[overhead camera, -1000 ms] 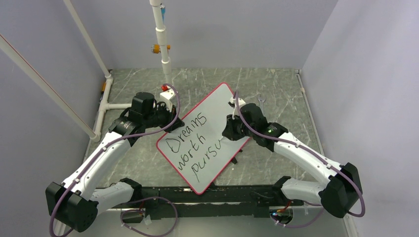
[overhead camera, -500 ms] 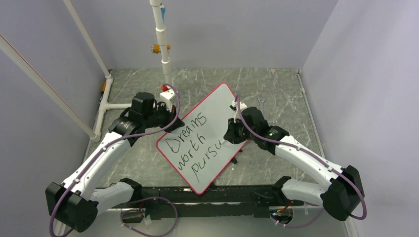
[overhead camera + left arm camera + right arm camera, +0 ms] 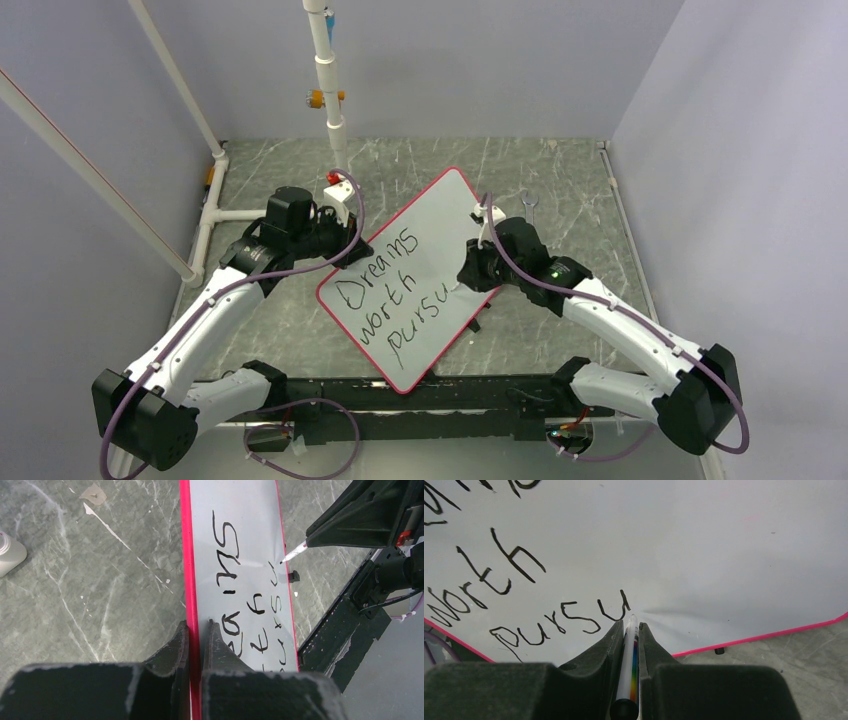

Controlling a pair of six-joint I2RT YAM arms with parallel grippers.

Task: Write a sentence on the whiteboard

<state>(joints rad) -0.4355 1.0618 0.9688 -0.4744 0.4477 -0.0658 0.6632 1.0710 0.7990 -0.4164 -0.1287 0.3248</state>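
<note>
The whiteboard (image 3: 445,215), white with a thin red rim, lies tilted diagonally on the table. My left gripper (image 3: 352,252) (image 3: 199,625) is shut on its left rim, one finger on each face. The sentence (image 3: 392,295) (image 3: 549,625) reads "Dreams worth pursu" in black, in three lines. My right gripper (image 3: 472,277) (image 3: 630,625) is shut on a white marker (image 3: 628,665) with a rainbow stripe. The marker tip (image 3: 286,559) sits on the board just right of the last "u". The right-hand part of the whiteboard (image 3: 704,540) is blank.
Black parts of a support stick out from under the board's lower right edge. A wrench (image 3: 529,206) lies behind my right arm. White pipes (image 3: 335,110) stand at the back and left. A white bottle (image 3: 7,552) rests left of the board.
My right arm has shifted slightly right and toward the near edge, carrying the marker past the "u". The lettering reads the same. The left arm and board have not moved.
</note>
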